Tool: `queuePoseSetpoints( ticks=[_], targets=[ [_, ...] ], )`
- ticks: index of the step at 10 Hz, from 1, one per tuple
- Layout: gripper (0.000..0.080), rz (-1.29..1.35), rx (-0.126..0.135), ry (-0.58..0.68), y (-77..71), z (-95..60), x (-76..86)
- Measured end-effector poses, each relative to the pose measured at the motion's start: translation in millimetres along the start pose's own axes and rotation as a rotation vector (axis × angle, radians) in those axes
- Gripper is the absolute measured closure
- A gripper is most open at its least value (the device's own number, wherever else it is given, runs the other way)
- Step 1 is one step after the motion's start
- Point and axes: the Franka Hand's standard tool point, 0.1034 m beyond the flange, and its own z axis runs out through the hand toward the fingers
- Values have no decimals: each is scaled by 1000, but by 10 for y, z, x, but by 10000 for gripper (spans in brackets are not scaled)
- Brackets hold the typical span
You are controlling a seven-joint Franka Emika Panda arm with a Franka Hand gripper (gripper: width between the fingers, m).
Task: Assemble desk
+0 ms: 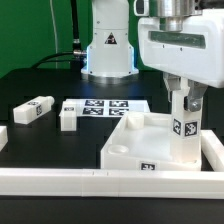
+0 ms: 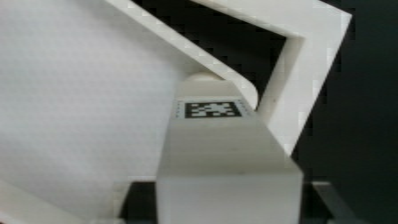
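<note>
The gripper (image 1: pixel 183 98), clamped on one leg (image 1: pixel 185 135), stands it upright at a corner of the desk top (image 1: pixel 130 150), perhaps not yet seated, while the other legs (image 1: pixel 33 110) lie loose.

The arm's (image 1: pixel 108 40) base stands at the rear, and its wrist comes in from above at the exterior view's right, pointing straight down. The gripper (image 1: pixel 186 98) hangs vertical, jaws closed on the upper end of an upright leg (image 1: pixel 186 132). In the wrist view the fingers (image 2: pixel 139 204) show as dark strips on either side of it.
</note>
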Motion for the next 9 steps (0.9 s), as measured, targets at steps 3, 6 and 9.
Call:
queuePoseSetpoints(
  ticks=[3,6,9],
  targets=[
    [284,-35,1,-6,-2,1,-14],
    [161,-282,3,-3,-10,3,-36],
    [150,-579,5,-4,-15,6,-65]
  ],
)
